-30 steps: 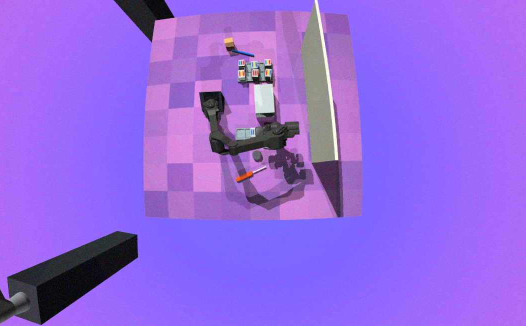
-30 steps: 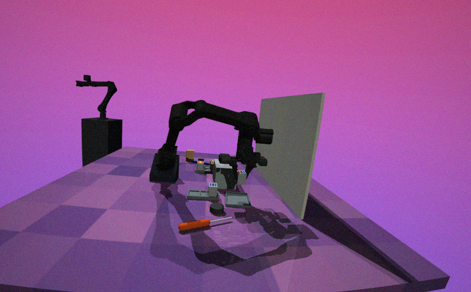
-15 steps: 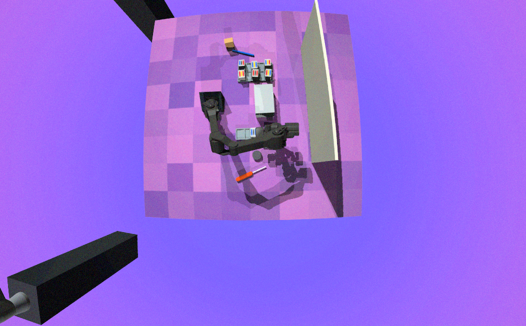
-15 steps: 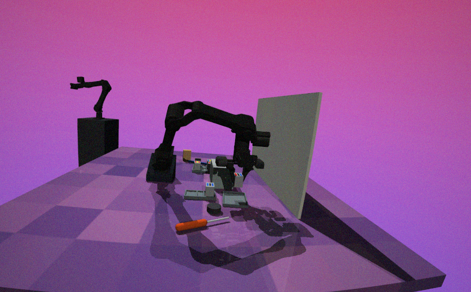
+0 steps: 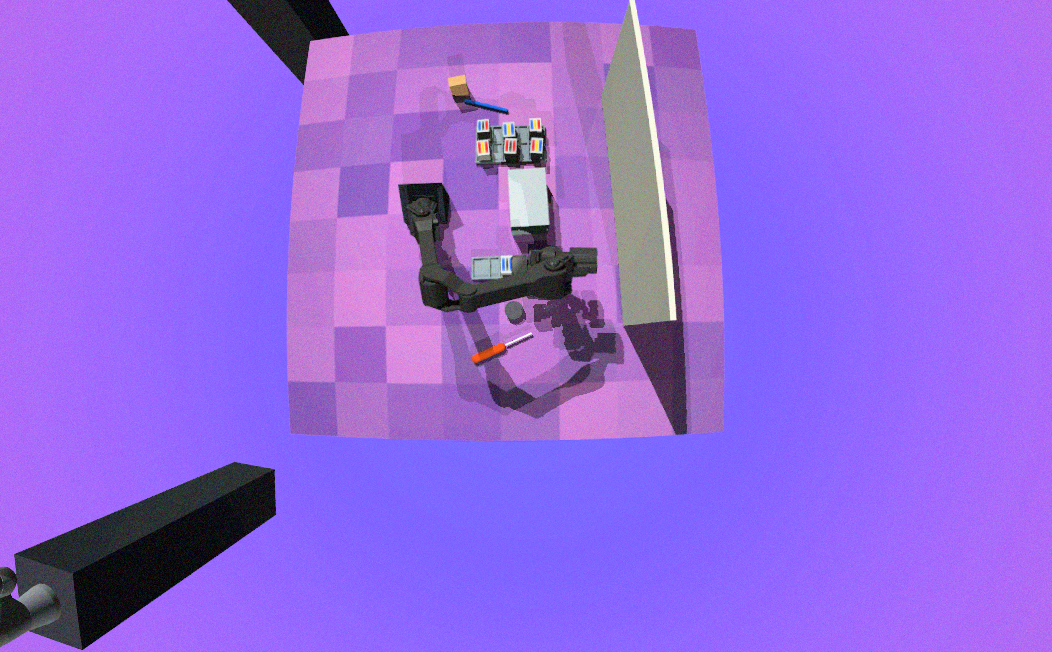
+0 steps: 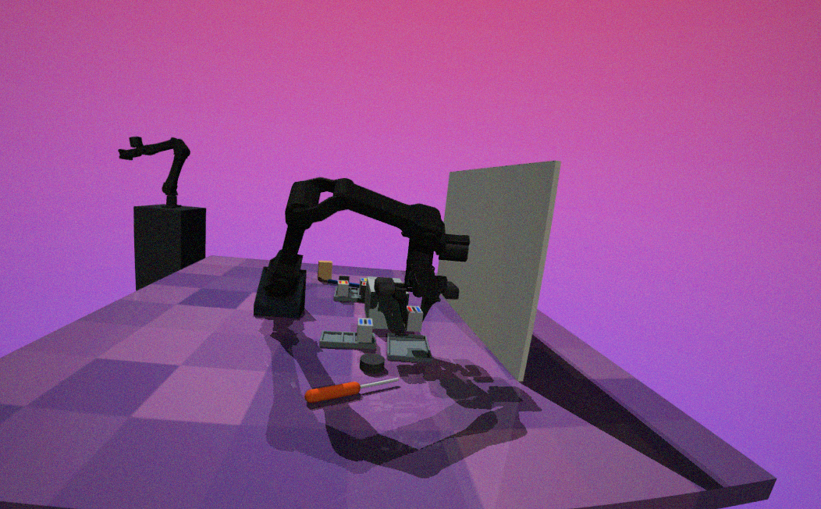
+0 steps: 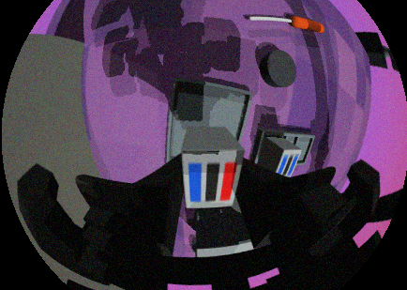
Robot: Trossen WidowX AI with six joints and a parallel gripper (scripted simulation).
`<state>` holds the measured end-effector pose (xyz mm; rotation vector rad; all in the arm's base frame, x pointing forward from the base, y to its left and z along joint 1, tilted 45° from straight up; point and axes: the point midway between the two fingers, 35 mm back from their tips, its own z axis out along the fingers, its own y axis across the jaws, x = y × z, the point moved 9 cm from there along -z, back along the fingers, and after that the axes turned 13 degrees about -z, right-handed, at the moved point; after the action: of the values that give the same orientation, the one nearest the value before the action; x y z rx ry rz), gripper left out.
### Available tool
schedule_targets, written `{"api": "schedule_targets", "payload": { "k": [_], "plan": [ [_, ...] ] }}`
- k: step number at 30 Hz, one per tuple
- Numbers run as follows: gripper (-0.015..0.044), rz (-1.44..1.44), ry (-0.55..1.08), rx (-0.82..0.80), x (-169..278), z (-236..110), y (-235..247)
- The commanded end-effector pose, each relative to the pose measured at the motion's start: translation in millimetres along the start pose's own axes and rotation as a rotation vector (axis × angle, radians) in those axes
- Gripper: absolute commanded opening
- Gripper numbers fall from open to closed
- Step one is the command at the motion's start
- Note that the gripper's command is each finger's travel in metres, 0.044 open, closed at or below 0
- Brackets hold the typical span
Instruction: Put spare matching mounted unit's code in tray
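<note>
Held a small grey spare (image 7: pixel 211 174) with a blue, dark and red code label, clamped by its two side faces between the fingers, just above the grey tray (image 6: pixel 408 347) near the panel-side edge of the surface (image 6: pixel 167 392). Looked stiff, boxy and light, with smooth sides that could probably slip. Judged best gripped low across the flat sides, label clear.

On the counter (image 6: pixel 167 386), the gripper (image 7: pixel 211 227) holds a spare (image 7: pixel 212 174) above the tray (image 6: pixel 408 347), which lies beside the wall panel (image 6: pixel 502 252). A second tray (image 6: pixel 345 339) to its left carries 1 spare (image 6: pixel 364 329). A puck (image 6: pixel 371 362) and screwdriver (image 6: pixel 338 391) lie in front; the rack (image 5: pixel 508 141) sits behind the mounted unit (image 5: pixel 528 198).
</note>
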<state>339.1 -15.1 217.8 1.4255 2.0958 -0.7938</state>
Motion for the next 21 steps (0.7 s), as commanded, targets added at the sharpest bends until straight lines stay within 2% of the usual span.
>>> {"api": "schedule_targets", "payload": {
  "k": [1,21],
  "plan": [
    [0.0000,-0.003,-0.005,-0.001,0,3,-1],
    [0.0000,-0.003,-0.006,-0.001,0,19,-2]
  ]
}}
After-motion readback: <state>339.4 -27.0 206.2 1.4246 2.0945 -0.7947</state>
